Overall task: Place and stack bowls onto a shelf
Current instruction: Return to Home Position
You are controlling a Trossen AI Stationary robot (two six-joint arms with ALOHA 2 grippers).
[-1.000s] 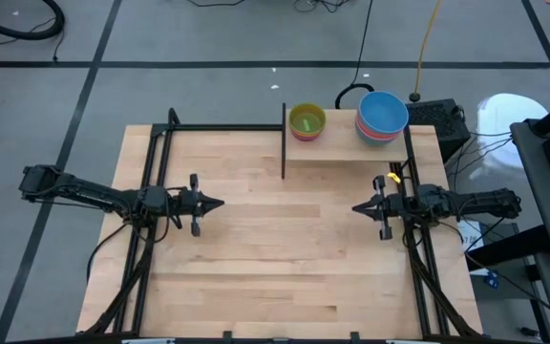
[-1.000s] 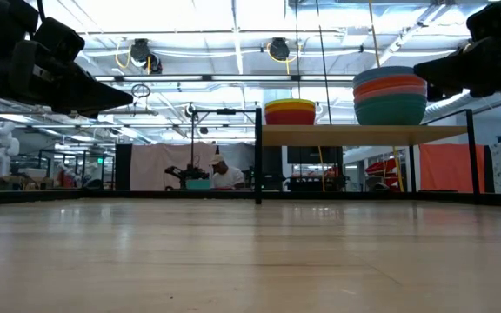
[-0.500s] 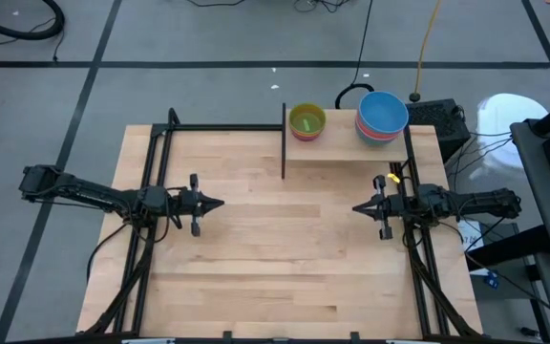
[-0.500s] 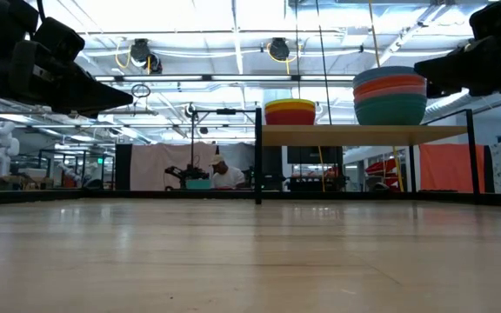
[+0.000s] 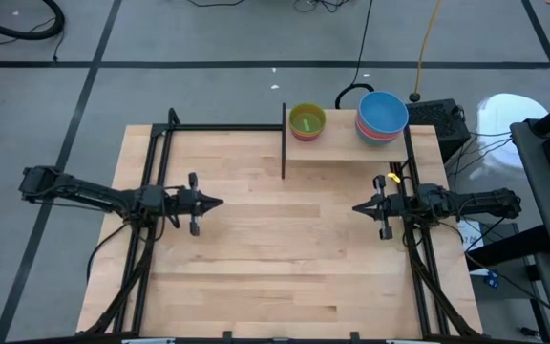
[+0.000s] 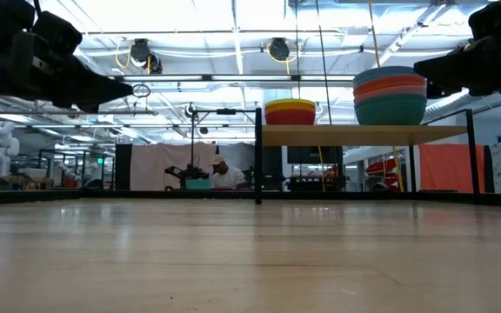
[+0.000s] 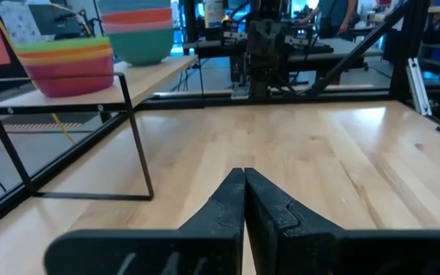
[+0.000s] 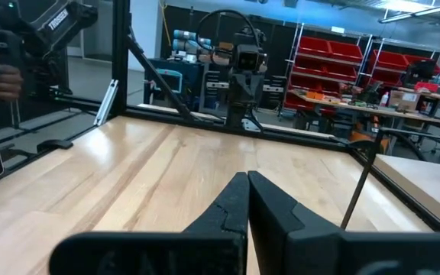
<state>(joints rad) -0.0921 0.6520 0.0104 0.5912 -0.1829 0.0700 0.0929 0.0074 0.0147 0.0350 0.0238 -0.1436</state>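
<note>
Two stacks of bowls stand on the shelf (image 5: 347, 151), a pale board raised at the table's far side with an open frame of thin black bars (image 5: 284, 141) at its left end. One stack (image 5: 306, 121) shows lime green on top, with yellow and red below (image 6: 290, 112). The other stack (image 5: 381, 116) has blue on top, over orange and teal (image 6: 390, 96). My left gripper (image 5: 220, 202) hovers shut at the table's left side, and my right gripper (image 5: 355, 207) hovers shut at its right side. Both point level toward the middle, holding nothing (image 7: 244, 177) (image 8: 247, 179).
Black frame bars (image 5: 151, 191) run along the table's left and right sides (image 5: 418, 239) and far left edge. Bare pale wood (image 5: 285, 248) lies between the grippers. A person (image 6: 224, 176) sits in the room far beyond the table. Cables and a dark box (image 5: 437, 117) lie behind the shelf.
</note>
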